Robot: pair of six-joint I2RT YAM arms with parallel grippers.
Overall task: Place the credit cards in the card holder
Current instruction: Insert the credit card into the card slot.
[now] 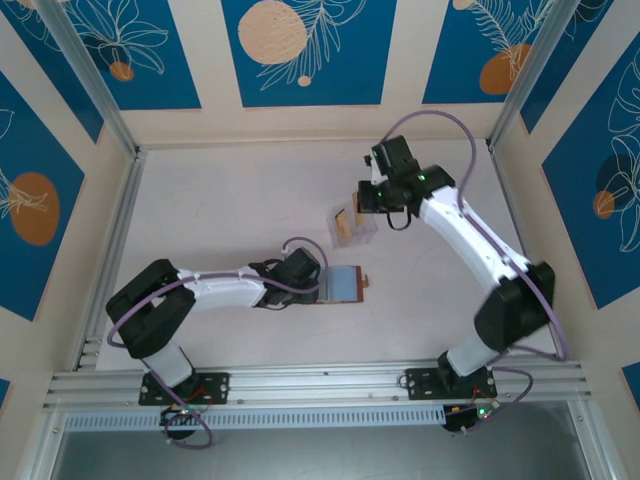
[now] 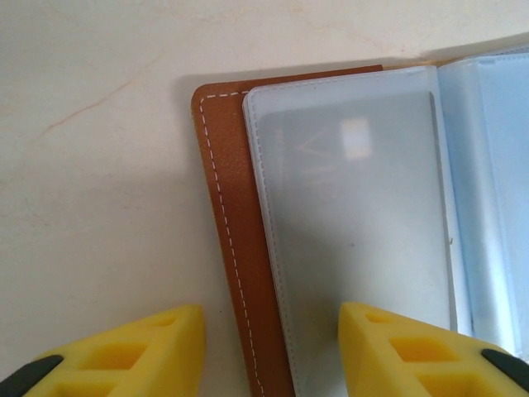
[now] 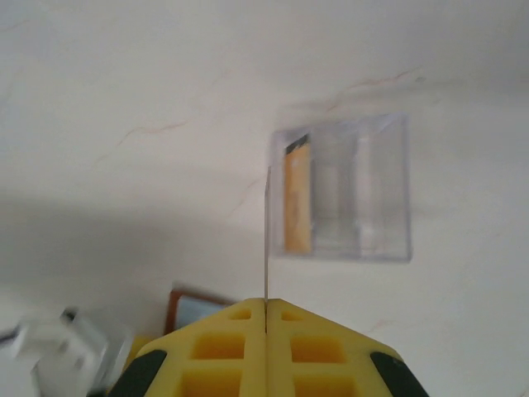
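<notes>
The right gripper (image 3: 266, 303) is closed on one credit card (image 3: 266, 236). The card is held edge-on above the surface (image 3: 124, 83), just beside the left wall of the clear box (image 3: 364, 190) as the wrist view shows it. A second tan card (image 3: 297, 203) stands upright in the left-hand compartment of that box. The card holder (image 1: 343, 285) lies open and flat on the near side of the box, clear sleeves (image 2: 355, 223) facing up. The left gripper (image 2: 269, 313) is half open, and its fingers (image 2: 157, 347) straddle the holder's brown stitched edge.
</notes>
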